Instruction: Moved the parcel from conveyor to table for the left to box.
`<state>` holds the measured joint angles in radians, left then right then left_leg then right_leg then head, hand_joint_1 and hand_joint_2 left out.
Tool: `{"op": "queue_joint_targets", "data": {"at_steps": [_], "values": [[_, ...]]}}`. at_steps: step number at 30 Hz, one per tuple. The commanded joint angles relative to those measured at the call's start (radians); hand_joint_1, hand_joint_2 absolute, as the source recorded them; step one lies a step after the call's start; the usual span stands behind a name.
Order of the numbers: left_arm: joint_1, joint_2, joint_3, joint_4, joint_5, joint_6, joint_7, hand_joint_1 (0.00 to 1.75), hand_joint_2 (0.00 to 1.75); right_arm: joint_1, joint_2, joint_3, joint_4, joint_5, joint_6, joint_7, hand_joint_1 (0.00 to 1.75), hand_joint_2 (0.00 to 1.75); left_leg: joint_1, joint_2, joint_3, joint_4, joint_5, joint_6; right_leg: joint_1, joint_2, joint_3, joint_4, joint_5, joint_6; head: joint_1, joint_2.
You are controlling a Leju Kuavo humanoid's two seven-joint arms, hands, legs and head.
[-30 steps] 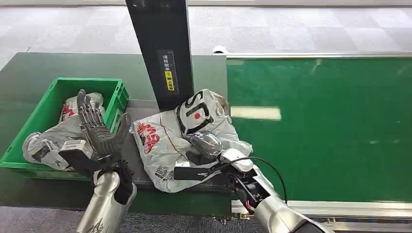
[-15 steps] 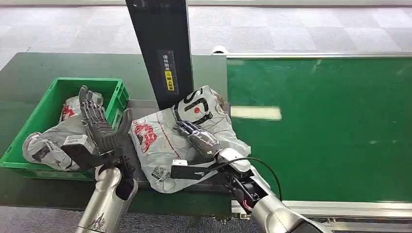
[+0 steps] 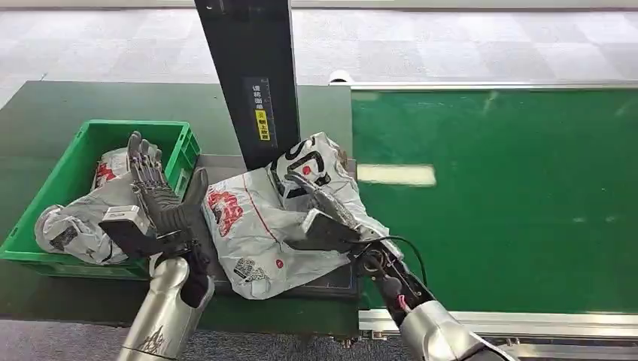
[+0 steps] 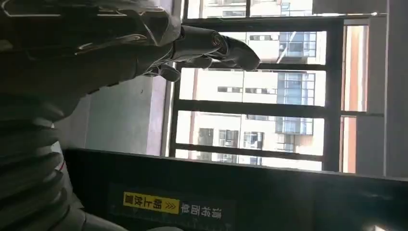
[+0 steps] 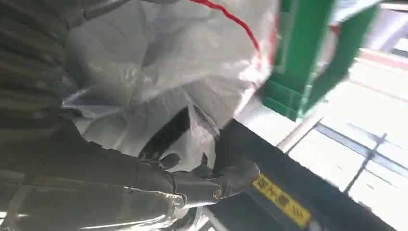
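The grey plastic parcel lay on the dark tabletop between the green bin and the conveyor belt, in front of the black upright post. The right hand was rising above the parcel's belt-side half, its fingers stretched flat and apart over the wrinkled plastic, gripping nothing; from the wrist, the plastic showed beyond those fingers. The left hand stood upright just beside the parcel's other edge, fingers straight and spread, thumb toward the parcel, holding nothing. Beyond those fingers, another grey parcel lay in the bin, draped over its near rim.
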<state>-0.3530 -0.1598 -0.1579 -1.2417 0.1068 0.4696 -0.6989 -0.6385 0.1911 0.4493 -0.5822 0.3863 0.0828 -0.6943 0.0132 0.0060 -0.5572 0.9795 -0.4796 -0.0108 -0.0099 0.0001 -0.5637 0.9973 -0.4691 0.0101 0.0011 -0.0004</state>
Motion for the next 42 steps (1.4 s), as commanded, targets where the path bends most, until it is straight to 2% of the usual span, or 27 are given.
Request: {"op": "queue_joint_targets", "data": {"at_steps": [1,7,9,13,14,17,20,25,42], "values": [[0.031,0.032,0.019,0.033,0.006,0.009,0.001,0.00,1.75,0.148,-0.104,-0.138,-0.258,-0.110,-0.026,-0.004,0.00,1.75,0.000,-0.002,0.002,-0.002,0.001,0.001,0.000,-0.002,0.003,-0.002,0.000,0.000,0.000,0.000],[0.036,0.031,0.016,0.032,0.002,0.009,0.001,0.00,1.75,0.165,-0.102,-0.144,-0.277,-0.131,-0.021,-0.004,0.00,1.75,0.000,-0.001,0.000,-0.001,0.000,0.000,0.000,-0.001,0.000,-0.001,0.000,0.000,0.000,0.000],[0.042,0.031,0.016,0.032,-0.005,0.017,0.001,0.00,1.75,0.190,-0.098,-0.168,-0.302,-0.164,-0.019,-0.004,0.00,1.75,0.000,-0.001,0.000,-0.001,0.000,0.000,0.000,-0.001,0.000,-0.001,0.000,0.000,0.000,0.000],[0.071,0.042,-0.005,0.015,-0.030,0.011,0.003,0.00,1.75,0.294,-0.092,-0.262,-0.466,-0.293,-0.023,-0.004,0.00,1.75,0.000,-0.002,0.001,-0.002,0.001,0.001,0.000,-0.002,0.001,-0.002,0.000,0.000,0.000,0.000],[0.082,0.046,-0.012,0.008,-0.036,0.007,0.004,0.00,1.75,0.320,-0.087,-0.289,-0.515,-0.268,-0.120,-0.004,0.00,1.75,0.000,-0.002,0.000,-0.002,0.000,0.001,0.000,-0.002,0.001,-0.001,0.000,0.000,0.000,0.000],[0.089,0.053,-0.018,0.010,0.000,-0.041,0.018,0.00,1.75,0.368,-0.082,-0.331,-0.600,-0.265,-0.259,-0.004,0.00,1.75,-0.001,-0.002,0.000,-0.001,0.000,0.001,0.000,-0.002,0.001,-0.001,-0.001,0.000,0.000,0.000],[0.065,0.052,-0.030,0.047,0.022,-0.094,0.031,0.00,1.75,0.379,-0.071,-0.377,-0.581,-0.297,-0.296,-0.004,0.00,1.75,0.000,-0.003,0.000,-0.001,0.000,0.001,0.000,-0.002,0.001,-0.001,-0.001,0.000,0.000,0.000],[0.016,0.054,-0.085,0.114,-0.084,-0.078,0.041,0.00,1.75,0.383,-0.054,-0.436,-0.556,-0.366,-0.302,-0.004,0.00,1.75,0.000,-0.004,-0.001,-0.001,0.001,0.001,0.000,-0.004,0.001,-0.001,0.000,-0.001,0.000,0.000],[0.007,0.063,-0.119,0.129,-0.162,-0.059,0.056,0.00,1.75,0.374,-0.052,-0.443,-0.545,-0.368,-0.306,-0.004,0.00,1.75,0.000,-0.001,0.000,-0.001,0.000,0.000,0.000,-0.001,0.001,-0.001,0.000,0.000,0.000,0.000]]}}
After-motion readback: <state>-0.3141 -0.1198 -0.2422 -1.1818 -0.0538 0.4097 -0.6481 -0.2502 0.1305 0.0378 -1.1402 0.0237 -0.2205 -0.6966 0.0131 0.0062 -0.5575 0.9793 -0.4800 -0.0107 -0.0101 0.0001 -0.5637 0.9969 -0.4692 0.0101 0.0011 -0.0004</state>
